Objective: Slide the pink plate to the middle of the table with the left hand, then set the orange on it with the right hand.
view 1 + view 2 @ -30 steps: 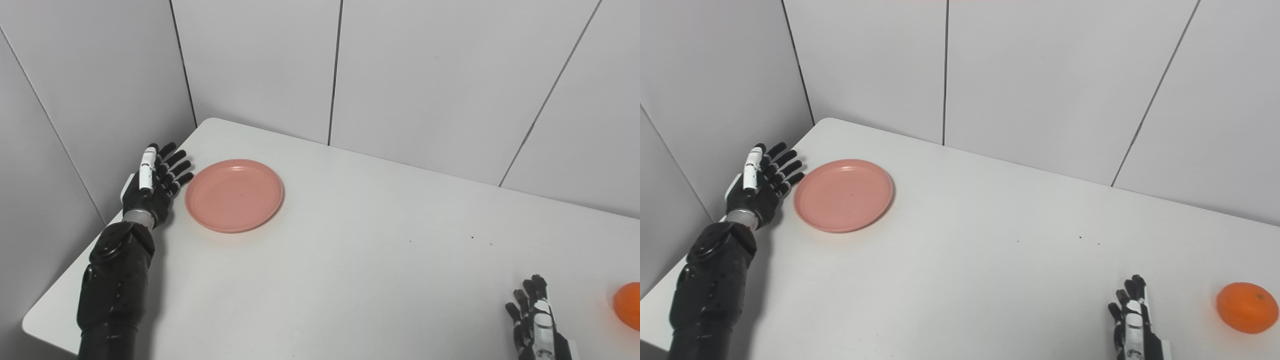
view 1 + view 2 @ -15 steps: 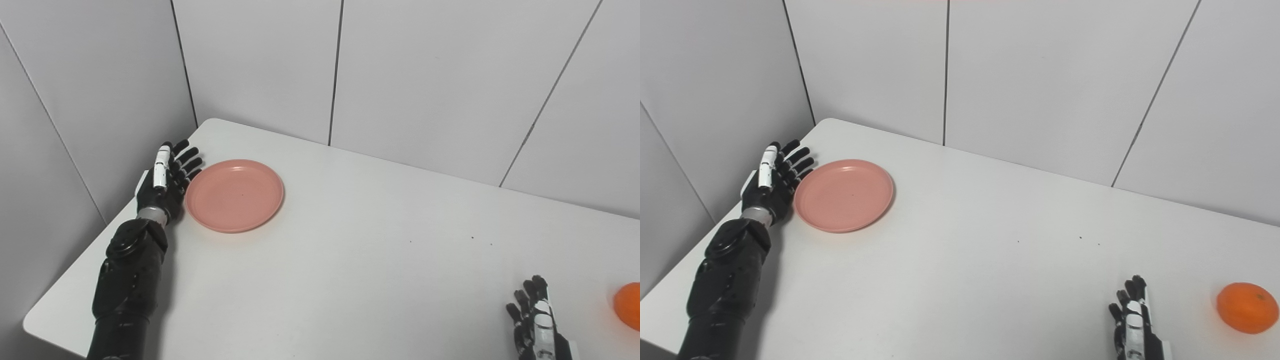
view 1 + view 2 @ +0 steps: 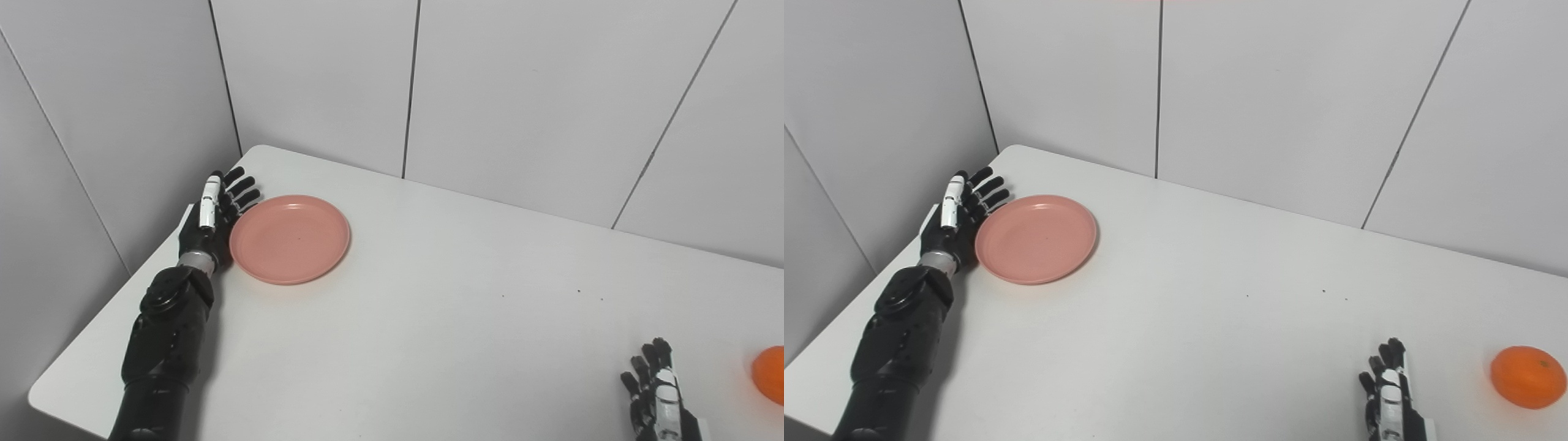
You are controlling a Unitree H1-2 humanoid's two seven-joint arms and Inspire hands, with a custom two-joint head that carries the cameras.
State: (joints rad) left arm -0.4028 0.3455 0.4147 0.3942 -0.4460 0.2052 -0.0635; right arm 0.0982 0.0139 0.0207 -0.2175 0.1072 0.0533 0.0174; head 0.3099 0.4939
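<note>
L hand (image 3: pixel 961 211) fingers apart, against plate (image 3: pixel 1036 239) left rim, far-left of table (image 3: pixel 1176 318). R hand (image 3: pixel 1387 398) low, fingers look apart, partly cropped. Orange (image 3: pixel 1527 376) near right edge.

Pink plate (image 3: pixel 290 239): smooth, plastic-looking surface with a soft satin sheen; orange (image 3: pixel 1527 376): matt, finely dimpled peel. Table (image 3: pixel 429 318): smooth white top, matt with a faint sheen, bearing a few dark specks. Left hand (image 3: pixel 211 211) and right hand (image 3: pixel 1390 404): hard black shell, plastic by its look, semi-gloss, with glossy white inserts, the left showing a bare metal ring at the wrist.
</note>
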